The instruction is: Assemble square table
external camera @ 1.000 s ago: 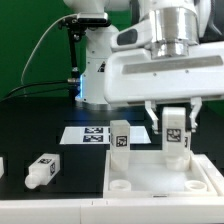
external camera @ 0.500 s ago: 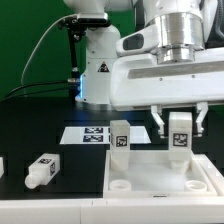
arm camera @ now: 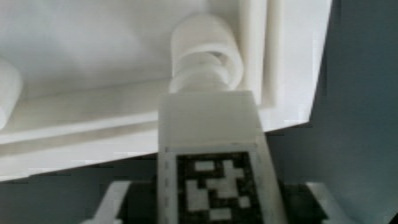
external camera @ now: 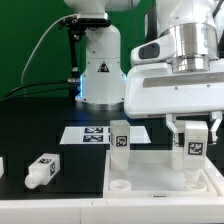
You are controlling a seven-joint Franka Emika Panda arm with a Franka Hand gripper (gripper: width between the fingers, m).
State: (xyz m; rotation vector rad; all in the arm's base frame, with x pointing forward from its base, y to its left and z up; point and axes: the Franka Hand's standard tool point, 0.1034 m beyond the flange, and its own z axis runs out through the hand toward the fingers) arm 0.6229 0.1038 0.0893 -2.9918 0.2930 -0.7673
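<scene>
Gripper (external camera: 194, 149) clenched on tagged leg (external camera: 194, 140) — leg held upright over corner hole (arm camera: 203, 42) of square slab (external camera: 150, 172), on exterior view's right. Second leg (external camera: 119, 135) stood at slab's far edge — third leg (external camera: 40, 172) laid on black table, well apart.

1 white slab (external camera: 150, 166); 4 legs: 2 upright legs (external camera: 119, 136), held leg (external camera: 194, 147), lying leg (external camera: 41, 170); 1 cut-off white piece (external camera: 2, 166), kind unclear; 1 marker board (external camera: 85, 133).
</scene>
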